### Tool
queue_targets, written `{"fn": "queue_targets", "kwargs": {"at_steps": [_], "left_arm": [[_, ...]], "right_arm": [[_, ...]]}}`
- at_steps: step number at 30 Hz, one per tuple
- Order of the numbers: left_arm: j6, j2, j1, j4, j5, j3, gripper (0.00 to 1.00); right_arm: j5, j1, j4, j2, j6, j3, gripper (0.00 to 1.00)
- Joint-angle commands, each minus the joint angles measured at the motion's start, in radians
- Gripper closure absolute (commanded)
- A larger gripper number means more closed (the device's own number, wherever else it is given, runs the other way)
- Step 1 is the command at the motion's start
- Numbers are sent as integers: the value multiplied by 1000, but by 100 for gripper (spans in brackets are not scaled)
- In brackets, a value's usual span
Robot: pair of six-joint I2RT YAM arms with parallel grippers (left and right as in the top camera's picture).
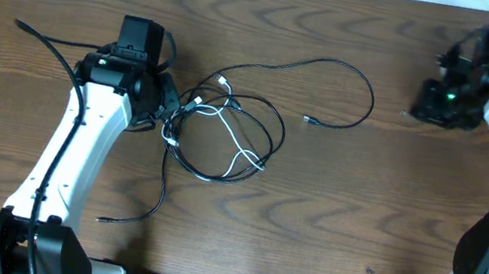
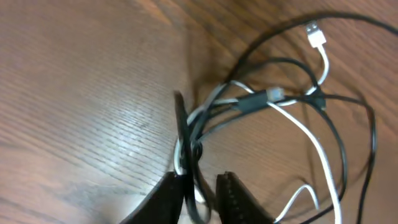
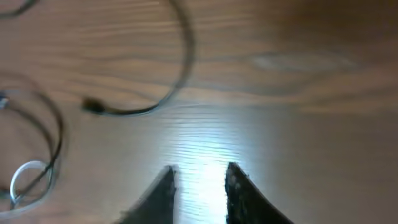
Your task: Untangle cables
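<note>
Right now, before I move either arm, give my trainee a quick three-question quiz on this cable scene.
1. True or false: the right gripper has a cable between its fingers.
2. How many cables in the tangle of thin black and white cables are white? A) none B) one C) three
3. Fill in: the ___ gripper sits at the tangle, with cables running between its fingers.

Key:
1. False. Only bare tabletop shows between its fingers.
2. B. There is one thin white cable, and its plug is in the left wrist view.
3. Left. It is the left gripper.
</note>
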Motion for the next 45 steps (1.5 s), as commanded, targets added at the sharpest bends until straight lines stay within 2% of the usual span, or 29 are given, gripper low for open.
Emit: {"fn": "queue_targets", "kwargs": {"at_steps": [1,3,4,6,8,10,14,20,27,30,35,40,45], "left_arm": [[92,-16,-4,0,16,11,35],[117,-16,-4,3,14,11,17],[119,-16,-3,6,13,11,15],[131,-17,-3,18,38,12,13],[226,-19,-4,29,158,13,13],[260,-18,-6,5,242,13,13],[250,-17,-24,-23,244,-33,29],[245,32,-24,126,243,-151,32],[245,150,-24,198,93,-164,43],[245,204,-24,198,93,-164,51],[225,298,-24,183,92,-164,59],[222,344,-24,183,86,-164,59],[194,349,-24,158,61,-164,65]], "right_arm": [[-90,55,22,-33,-76,3,64],[-90,73,36,-33,-74,3,55],[-90,77,38,-33,-68,3,53],[-90,86,43,-33,-57,3,49],[-90,87,43,-33,-57,3,48],[-90,87,43,-33,-57,3,47],[-90,87,43,-33,-57,3,45],[-90,88,43,-32,-57,3,44],[-90,88,43,-32,-57,3,44],[-90,88,43,-32,-57,3,44],[-90,88,45,-32,-57,3,44],[-90,88,47,-32,-57,3,44],[-90,88,47,-32,-57,3,43]]}}
